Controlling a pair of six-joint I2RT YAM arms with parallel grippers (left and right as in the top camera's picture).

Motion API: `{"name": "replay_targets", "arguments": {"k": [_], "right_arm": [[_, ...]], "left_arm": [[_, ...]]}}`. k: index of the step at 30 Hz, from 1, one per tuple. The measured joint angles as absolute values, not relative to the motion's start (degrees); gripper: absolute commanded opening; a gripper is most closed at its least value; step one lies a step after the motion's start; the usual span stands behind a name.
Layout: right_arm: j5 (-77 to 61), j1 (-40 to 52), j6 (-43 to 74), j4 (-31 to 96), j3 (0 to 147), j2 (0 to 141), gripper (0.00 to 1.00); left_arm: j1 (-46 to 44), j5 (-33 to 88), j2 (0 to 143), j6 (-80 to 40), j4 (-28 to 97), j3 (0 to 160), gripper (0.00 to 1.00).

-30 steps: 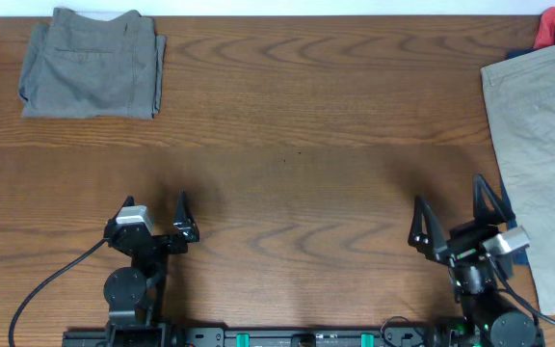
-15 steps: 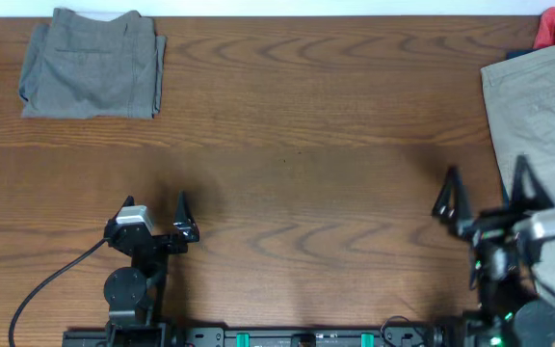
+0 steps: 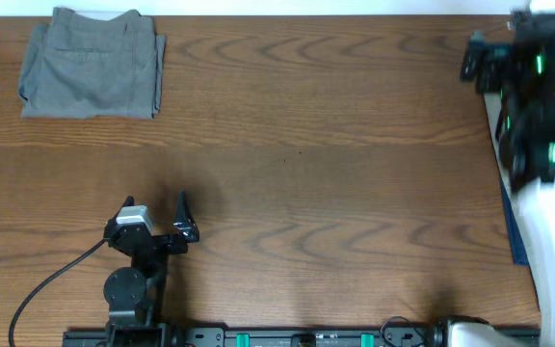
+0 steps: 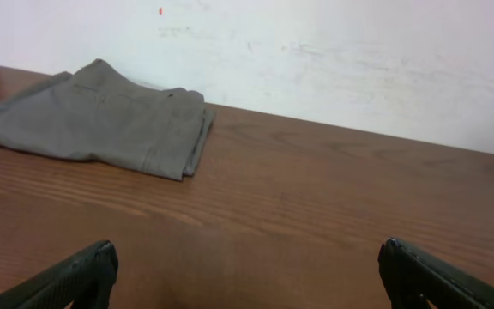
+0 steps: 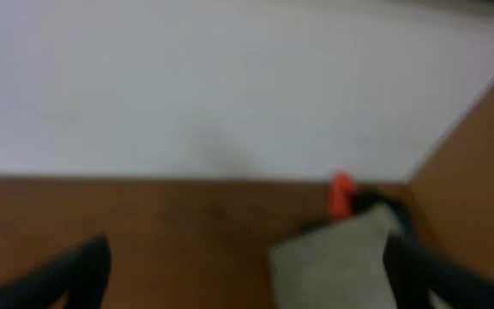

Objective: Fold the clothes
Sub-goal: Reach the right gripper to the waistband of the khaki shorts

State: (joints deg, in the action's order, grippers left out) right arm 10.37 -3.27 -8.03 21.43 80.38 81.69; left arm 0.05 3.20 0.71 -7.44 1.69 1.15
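Reaching step, I judge: right pincer [image 5: 247,262], fingers apart, faces the pale khaki cotton garment [image 5: 333,266] lying ahead and right of it. Next calls for descending and clamping its edge.

The table [image 3: 297,116] under me is brown wood, clear-grained with a faint sheen. The folded grey shorts [image 3: 92,66] are matt woven cloth with stitched seams. My left gripper [image 4: 247,257] looks like matt black plastic; the wall [image 4: 316,60] behind is matt white, lightly scuffed
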Motion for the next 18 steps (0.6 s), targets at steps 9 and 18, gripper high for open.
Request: {"name": "replay_targets", "arguments": {"k": [9,18], "right_arm": [[17.5,-7.49,-11.68,34.76,101.21,108.09,0.99],[20.36,-7.9,-14.44,30.22,101.58,122.02,0.99]], "left_arm": [[0.05,3.2,0.71,-7.44,1.74,1.15,0.98],[0.05,3.2,0.75,-7.44,1.72,1.15,0.98]]}}
